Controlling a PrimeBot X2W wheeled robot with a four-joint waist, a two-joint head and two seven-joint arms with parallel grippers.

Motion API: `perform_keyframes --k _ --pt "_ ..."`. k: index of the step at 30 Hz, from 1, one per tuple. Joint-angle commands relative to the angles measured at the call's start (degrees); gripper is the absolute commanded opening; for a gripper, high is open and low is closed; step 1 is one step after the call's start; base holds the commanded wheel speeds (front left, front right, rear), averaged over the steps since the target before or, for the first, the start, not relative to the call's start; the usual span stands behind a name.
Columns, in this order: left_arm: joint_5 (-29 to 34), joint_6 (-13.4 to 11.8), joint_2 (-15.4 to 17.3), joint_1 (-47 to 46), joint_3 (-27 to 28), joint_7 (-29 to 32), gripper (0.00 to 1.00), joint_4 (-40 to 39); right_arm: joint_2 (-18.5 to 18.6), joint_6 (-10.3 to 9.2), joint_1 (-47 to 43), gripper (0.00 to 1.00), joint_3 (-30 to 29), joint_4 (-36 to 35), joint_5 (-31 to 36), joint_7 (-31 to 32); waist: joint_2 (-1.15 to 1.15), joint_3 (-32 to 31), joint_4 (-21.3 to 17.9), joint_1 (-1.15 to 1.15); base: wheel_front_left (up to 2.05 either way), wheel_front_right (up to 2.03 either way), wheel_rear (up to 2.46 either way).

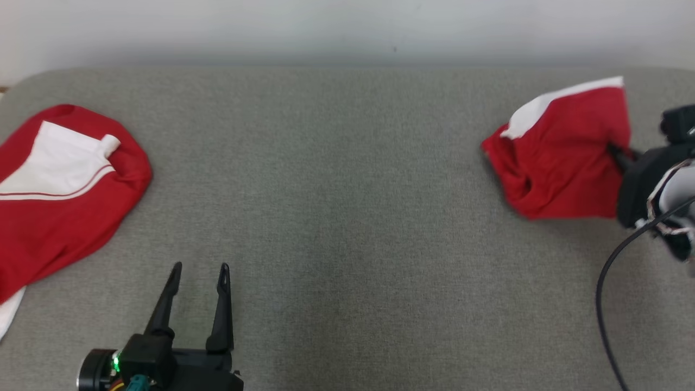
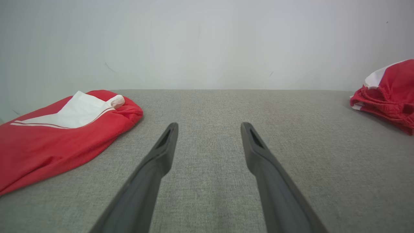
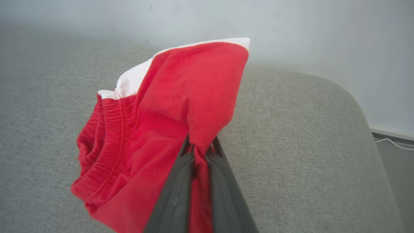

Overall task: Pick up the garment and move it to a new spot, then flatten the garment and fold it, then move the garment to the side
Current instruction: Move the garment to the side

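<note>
**Current state.** The right gripper [image 3: 200, 147] has its two fingers pressed together on a fold of the red shorts [image 3: 181, 106], and fabric is trapped between them. In the head view this gripper [image 1: 619, 153] sits at the right edge of the frame, with the red shorts [image 1: 559, 155] folded against it. An elastic waistband and a white panel are visible. Whether the lowest folds touch the grey upholstered surface [image 1: 347, 217] cannot be determined.

The left gripper [image 1: 200, 269] is at the lower left of the head view with its fingers spread and nothing between them. In its own wrist view the left gripper [image 2: 209, 126] points across bare upholstery. A second red-and-white garment [image 1: 59, 184] lies at the left of the frame, well apart from both grippers.

**Step in hand.** The shorts are already folded into a compact bundle, so this is judged to be the last step — moving them to the side.

**Next move.** Carry the shorts to the far right side of the surface and release them there.
</note>
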State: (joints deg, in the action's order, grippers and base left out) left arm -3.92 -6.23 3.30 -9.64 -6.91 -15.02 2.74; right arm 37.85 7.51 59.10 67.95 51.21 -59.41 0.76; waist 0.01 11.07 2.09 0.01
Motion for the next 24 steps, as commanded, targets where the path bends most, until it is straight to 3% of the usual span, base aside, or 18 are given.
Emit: perform_keyframes --k 1,20,24 --pt "0.6 -0.3 0.5 -0.6 0.3 -0.2 1.0 -0.9 0.7 -0.04 1.6 0.0 0.4 0.1 0.1 0.2 -0.01 3.4 -1.8 -0.01 0.0 0.0 0.0" --pt "4.5 -1.8 3.6 -3.0 0.9 -0.2 1.0 -13.3 10.5 -0.05 14.3 0.0 3.4 6.1 1.4 -1.6 -0.01 13.7 -2.7 -0.01 0.0 0.0 0.0" --pt "5.2 -2.0 4.2 -2.8 0.7 -0.2 1.0 -14.9 11.1 -0.05 16.5 0.0 4.0 7.5 2.6 -2.0 -0.01 15.2 -2.4 -0.01 0.0 0.0 0.0"
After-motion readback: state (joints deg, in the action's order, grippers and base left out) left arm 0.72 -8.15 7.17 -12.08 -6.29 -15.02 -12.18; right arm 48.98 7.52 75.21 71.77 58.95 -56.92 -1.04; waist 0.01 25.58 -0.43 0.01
